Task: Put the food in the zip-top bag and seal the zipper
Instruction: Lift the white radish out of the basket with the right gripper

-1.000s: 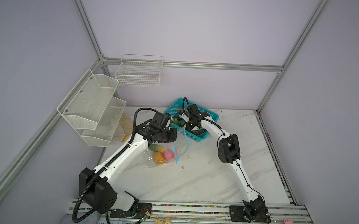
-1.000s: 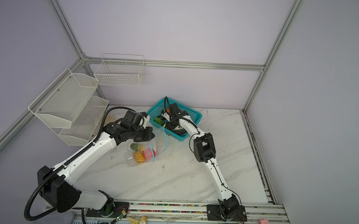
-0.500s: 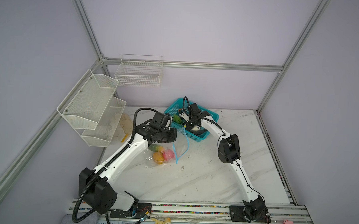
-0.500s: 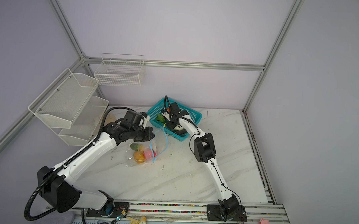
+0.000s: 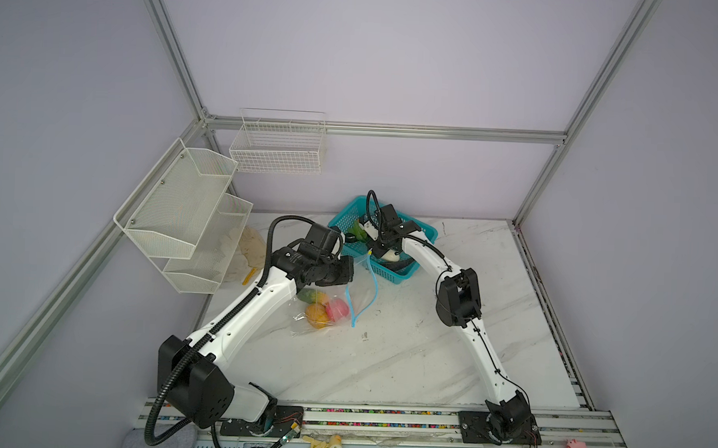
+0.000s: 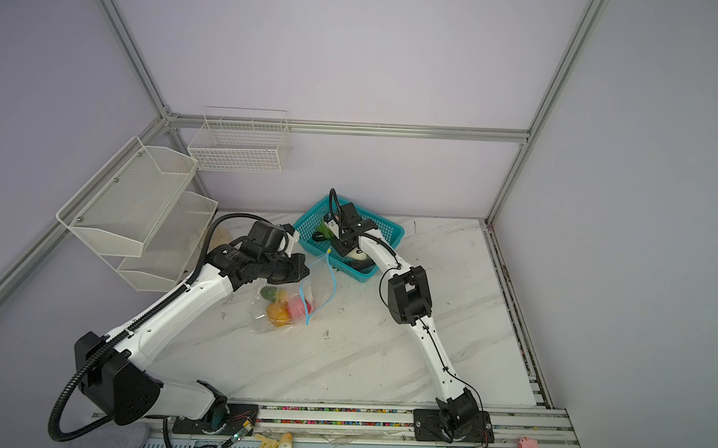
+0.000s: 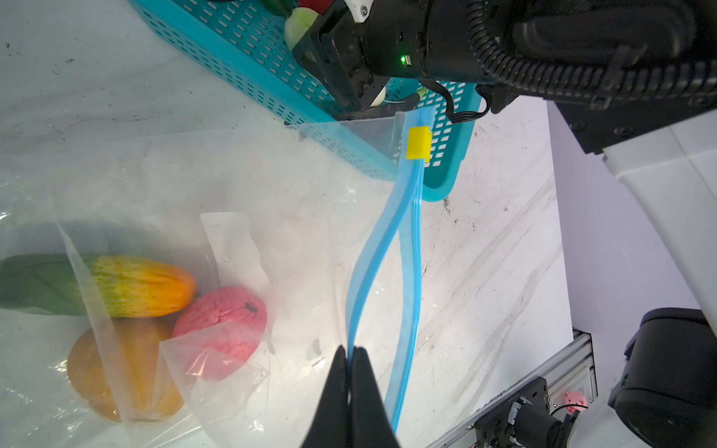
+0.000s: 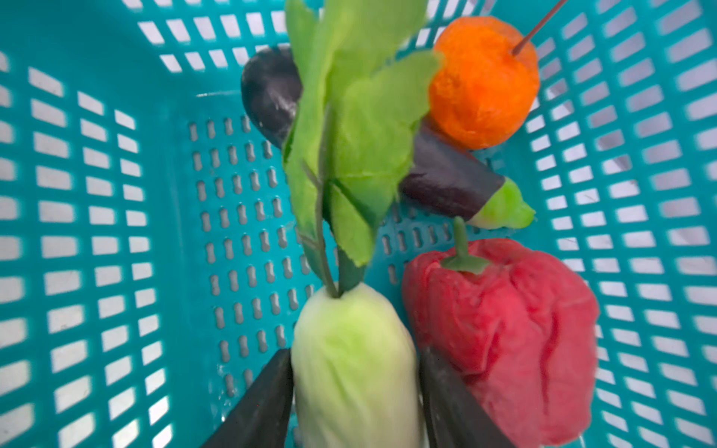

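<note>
The left gripper (image 7: 351,351) had its jaws clenched on one half of the zipper (image 7: 414,271), the light-blue strip along the mouth of the clear bag (image 7: 295,201). The mouth gaped, with the strip's two halves bowed apart and meeting at a yellow slider (image 7: 419,143) at the end just beside the teal basket (image 7: 248,66).

In both top views the bag lay on the white marble desk (image 5: 384,359) between the two arms, directly in front of the basket. Three pieces of food sat bunched together, touching, deep inside the bag: a green-and-orange mango (image 7: 116,283), a pink peach (image 7: 225,326) and a yellow-orange fruit (image 7: 124,372). A white tab (image 7: 232,248) on the bag carried marks too faint to read.

The right gripper (image 8: 355,364) reached down into the basket, where its jaws grasped a white radish (image 8: 349,322) on both sides of its pale body, the green leaves pointing away from the jaws. The wrist view there was slightly blurred. Four more pieces rested on the basket floor beside the radish: a dark purple eggplant (image 8: 446,174) partly under the leaves, an orange (image 8: 485,85) touching the eggplant, a red pepper (image 8: 504,333) pressed against one of the jaws, and a second long dark vegetable.
</note>
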